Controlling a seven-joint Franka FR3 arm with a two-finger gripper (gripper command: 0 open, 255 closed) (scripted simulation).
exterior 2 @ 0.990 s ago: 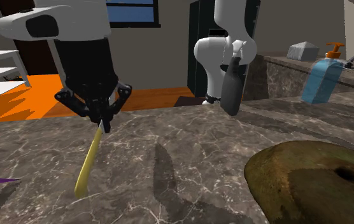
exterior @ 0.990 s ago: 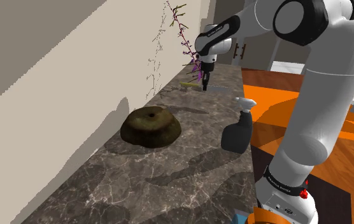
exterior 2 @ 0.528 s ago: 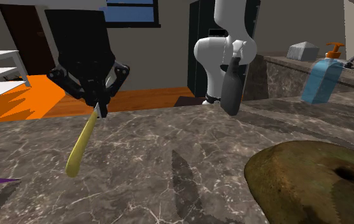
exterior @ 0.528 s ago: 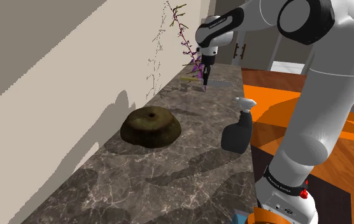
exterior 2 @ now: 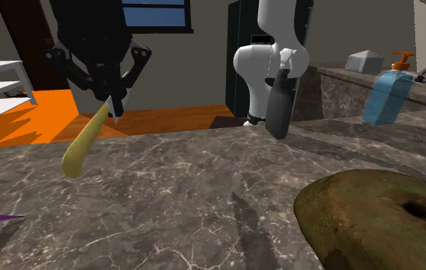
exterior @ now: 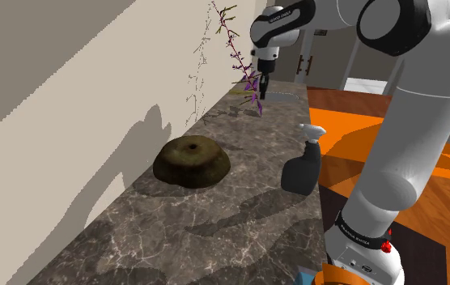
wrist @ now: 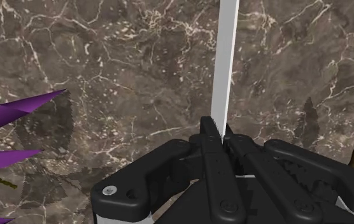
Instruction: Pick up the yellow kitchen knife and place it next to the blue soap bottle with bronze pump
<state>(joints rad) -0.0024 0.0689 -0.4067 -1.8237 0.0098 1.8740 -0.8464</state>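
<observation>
knife (exterior 2: pixel 80 150) in clasp of pincer (exterior 2: pixel 113 108)

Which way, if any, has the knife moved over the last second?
Yes, upward. In the second exterior view the yellow-handled knife, clamped in the gripper, has climbed from mid-countertop to level with its far edge.

bright, directional light casts hard-edged shadows across the wall (exterior: pixel 53 97) and countertop (exterior: pixel 199 235).

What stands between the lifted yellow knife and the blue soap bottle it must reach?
The black spray bottle stands upright on the counter between the knife, clasped in the gripper, and the soap bottle; the brown mound lies beside that path.
</observation>
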